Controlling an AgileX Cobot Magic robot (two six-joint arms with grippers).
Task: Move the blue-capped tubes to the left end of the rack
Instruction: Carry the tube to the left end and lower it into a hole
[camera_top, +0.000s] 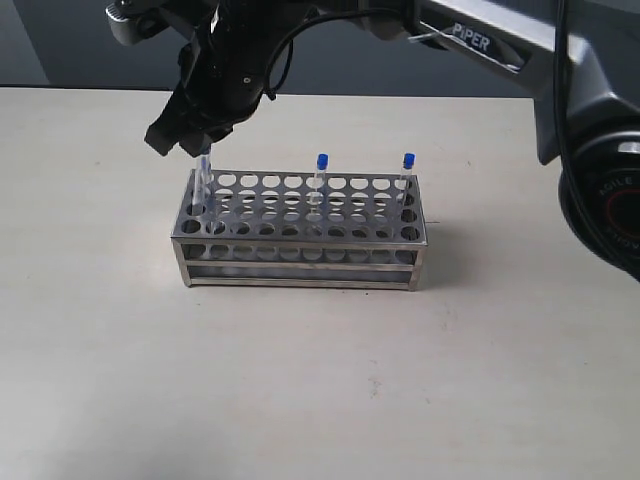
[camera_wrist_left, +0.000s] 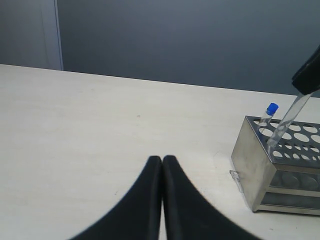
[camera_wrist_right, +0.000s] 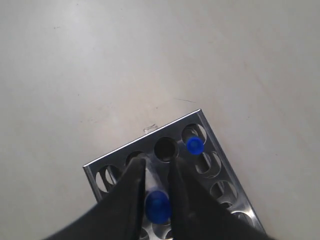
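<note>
The steel rack (camera_top: 300, 250) stands mid-table. Two blue-capped tubes stand upright in its back row, one near the middle (camera_top: 322, 165) and one at the right end (camera_top: 408, 165). Another blue-capped tube (camera_wrist_left: 271, 109) (camera_wrist_right: 195, 145) sits in a hole at the left end. My right gripper (camera_top: 200, 148) (camera_wrist_right: 156, 165) reaches across to the rack's left end (camera_wrist_left: 250, 165), shut on a tilted blue-capped tube (camera_wrist_right: 158, 206) (camera_wrist_left: 290, 120) whose lower end is at a hole in the top plate (camera_wrist_right: 145, 142). My left gripper (camera_wrist_left: 162, 159) is shut and empty, over bare table off the rack's left end.
The right arm (camera_top: 480, 40) stretches across above the back of the table. The pale tabletop (camera_top: 320, 400) surrounds the rack. A dark wall (camera_wrist_left: 175, 40) backs the table's far edge.
</note>
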